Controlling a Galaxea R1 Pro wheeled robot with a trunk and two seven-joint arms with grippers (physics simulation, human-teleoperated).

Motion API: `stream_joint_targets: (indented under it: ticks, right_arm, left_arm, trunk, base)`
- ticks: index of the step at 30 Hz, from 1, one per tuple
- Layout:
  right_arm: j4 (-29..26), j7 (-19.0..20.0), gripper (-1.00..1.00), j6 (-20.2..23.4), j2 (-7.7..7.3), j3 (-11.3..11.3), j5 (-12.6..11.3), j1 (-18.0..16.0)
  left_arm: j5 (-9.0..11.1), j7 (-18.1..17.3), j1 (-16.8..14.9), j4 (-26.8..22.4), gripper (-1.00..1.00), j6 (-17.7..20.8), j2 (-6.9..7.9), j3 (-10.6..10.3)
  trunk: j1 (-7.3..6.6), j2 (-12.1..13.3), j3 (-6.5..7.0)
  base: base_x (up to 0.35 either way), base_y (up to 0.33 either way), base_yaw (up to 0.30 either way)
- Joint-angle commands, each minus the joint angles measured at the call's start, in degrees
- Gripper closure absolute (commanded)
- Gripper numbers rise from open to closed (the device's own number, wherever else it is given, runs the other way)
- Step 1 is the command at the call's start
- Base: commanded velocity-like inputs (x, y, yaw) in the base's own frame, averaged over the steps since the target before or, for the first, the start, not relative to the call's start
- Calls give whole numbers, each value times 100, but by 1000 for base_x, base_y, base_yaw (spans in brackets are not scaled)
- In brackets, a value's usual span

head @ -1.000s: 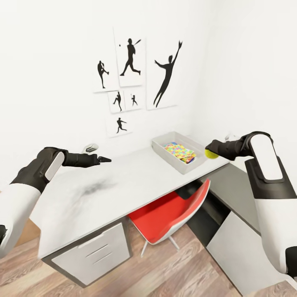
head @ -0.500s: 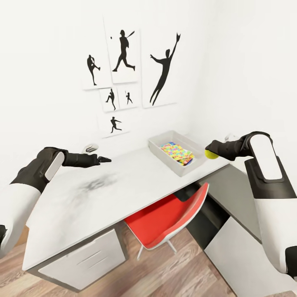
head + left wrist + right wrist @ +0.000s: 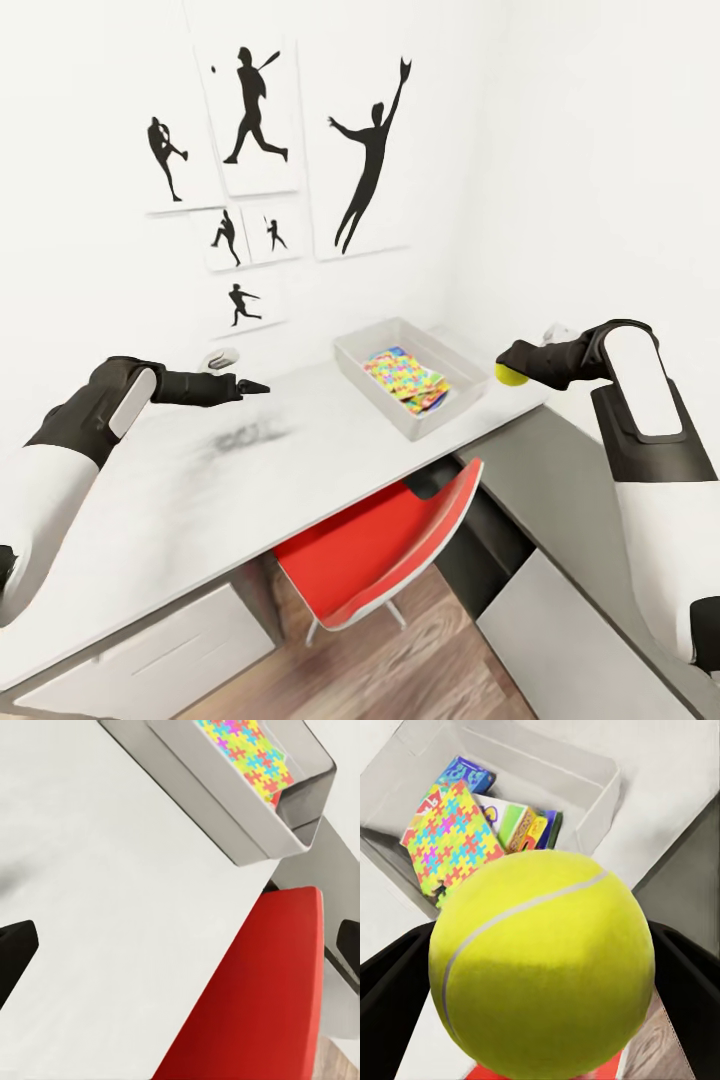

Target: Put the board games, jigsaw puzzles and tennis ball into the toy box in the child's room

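Yellow-green tennis ball (image 3: 542,964) clamped in right gripper (image 3: 512,366), left gripper (image 3: 256,386) empty — jaws apart.

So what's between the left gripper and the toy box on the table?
Only bare table top lies between the left gripper and the toy box, seen in the head view.

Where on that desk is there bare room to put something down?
The table is bare from the left gripper across to the toy box. The box holds a jigsaw puzzle and game boxes, with a bare strip of floor along one wall.
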Motion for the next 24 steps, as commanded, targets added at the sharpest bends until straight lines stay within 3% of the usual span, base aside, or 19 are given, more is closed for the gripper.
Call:
stream_joint_targets:
  ticks: [1, 14, 24]
  right_arm:
    - [-2, -58, 100, 24, -5, 10, -48, -7]
    - [111, -58, 100, 36, 33, 10, -41, -7]
    - [98, -70, 100, 37, 57, 41, -40, -9]
  left_arm:
    - [8, -10, -9, -2, -100, 25, 5, -17]
    - [13, -12, -10, -2, -100, 21, 13, -17]
    - [14, -11, -10, -2, -100, 29, 20, 175]
  trunk:
    - [5, -12, -21]
    - [5, -12, -142]
    - [5, -12, -235]
  base:
    - [205, -258, 0]
    - [238, -249, 0]
    - [71, -39, 0]
